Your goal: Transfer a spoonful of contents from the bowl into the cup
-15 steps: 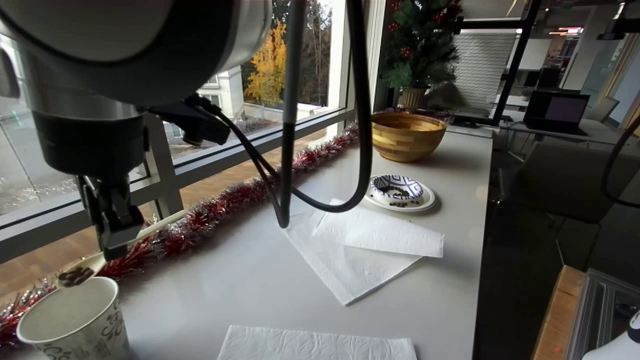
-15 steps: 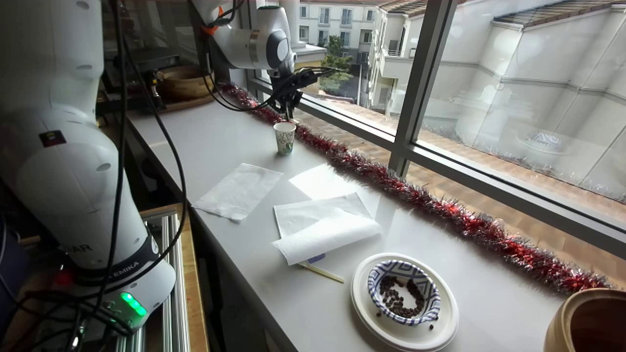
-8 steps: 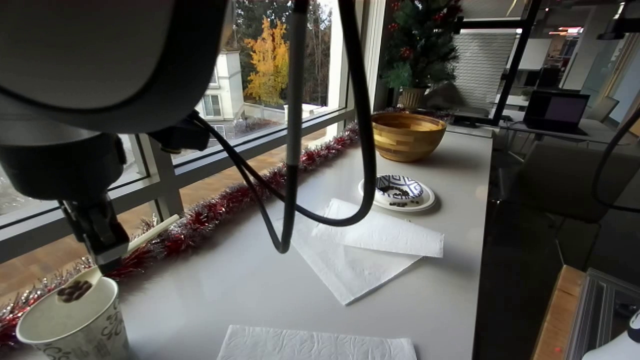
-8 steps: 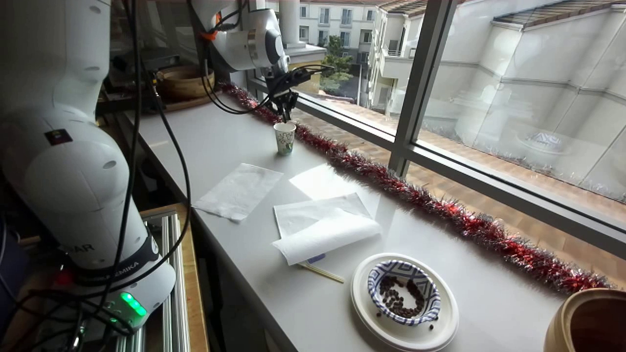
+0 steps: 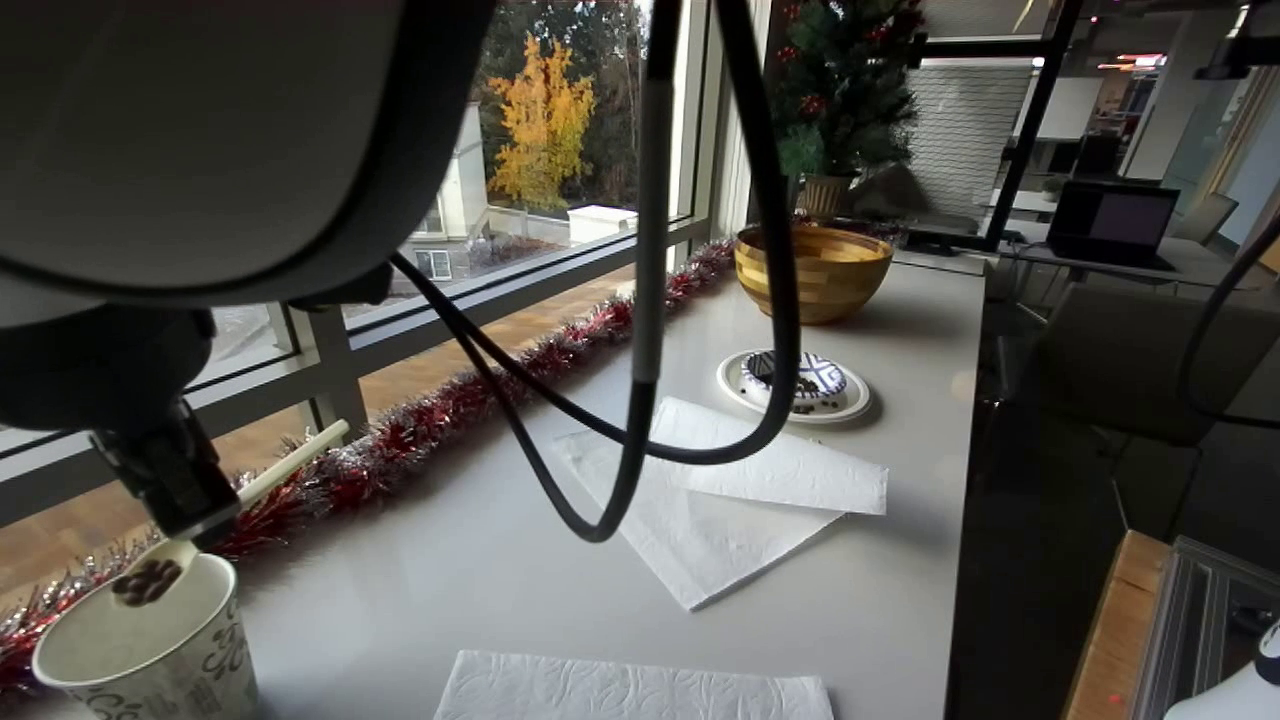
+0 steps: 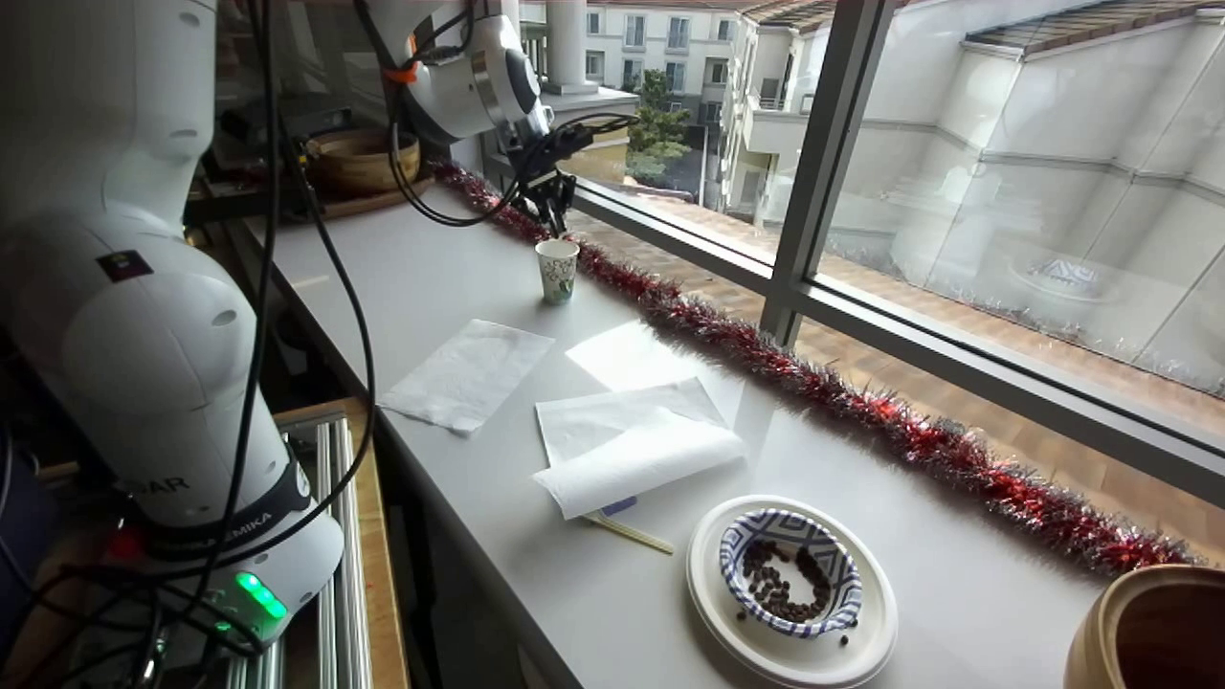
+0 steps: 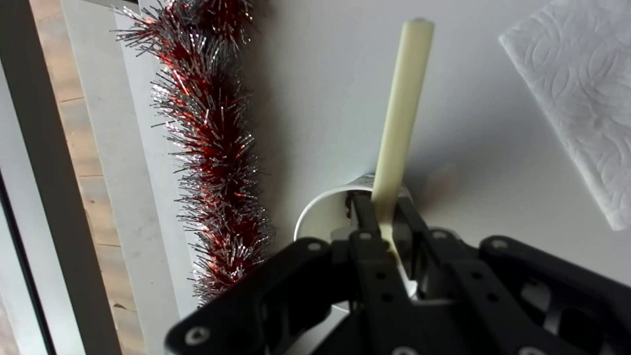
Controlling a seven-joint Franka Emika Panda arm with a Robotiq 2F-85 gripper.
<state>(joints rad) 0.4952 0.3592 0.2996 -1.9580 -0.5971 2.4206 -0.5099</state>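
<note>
My gripper [image 7: 384,209] is shut on the pale cream spoon [image 7: 402,108], its handle sticking out past the fingertips. Dark beans [image 5: 147,582] lie in the scoop, which hangs at the far side of the opening of the cup [image 5: 190,660]. Whether the scoop touches the cup's rim I cannot tell. White with a leafy print, the cup stands upright under the gripper in both exterior views, and its mouth is partly hidden by the fingers in the wrist view. The blue-and-white patterned bowl [image 6: 845,569] holds more beans, far from the gripper.
Beneath the bowl is a white plate [image 6: 703,593] with a few stray beans. Red-silver tinsel [image 6: 718,325] runs along the window beside the cup. Paper towels [image 6: 469,373] and a second pale handle [image 6: 636,533] lie on the table. A wooden bowl [image 5: 830,275] stands farther off.
The gripper has tilted a little, keeping the scoop at the cup's opening. The beans are still in the scoop. The cup has not moved.
</note>
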